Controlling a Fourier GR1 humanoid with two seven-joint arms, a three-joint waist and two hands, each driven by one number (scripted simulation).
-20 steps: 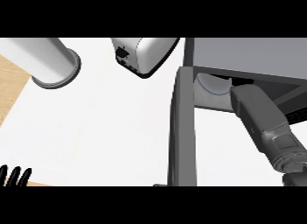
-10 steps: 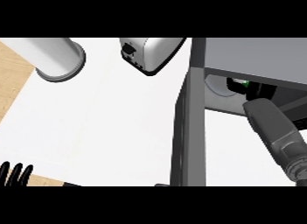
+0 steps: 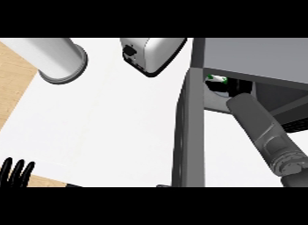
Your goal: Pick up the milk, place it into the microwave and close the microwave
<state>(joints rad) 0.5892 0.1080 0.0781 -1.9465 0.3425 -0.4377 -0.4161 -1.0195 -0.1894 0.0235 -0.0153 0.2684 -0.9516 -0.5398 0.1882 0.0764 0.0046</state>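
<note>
Currently the milk (image 3: pixel 216 81) is inside the microwave (image 3: pixel 259 57), by its left wall. Right hand hidden there; I cannot tell its state. Left hand (image 3: pixel 10 172) rests spread. Milk probably light, rigid: grasp its sides.

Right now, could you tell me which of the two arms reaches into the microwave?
The right arm: its grey forearm runs into the open microwave, up to the milk. The left hand rests open at the lower left edge, fingers up.
</note>
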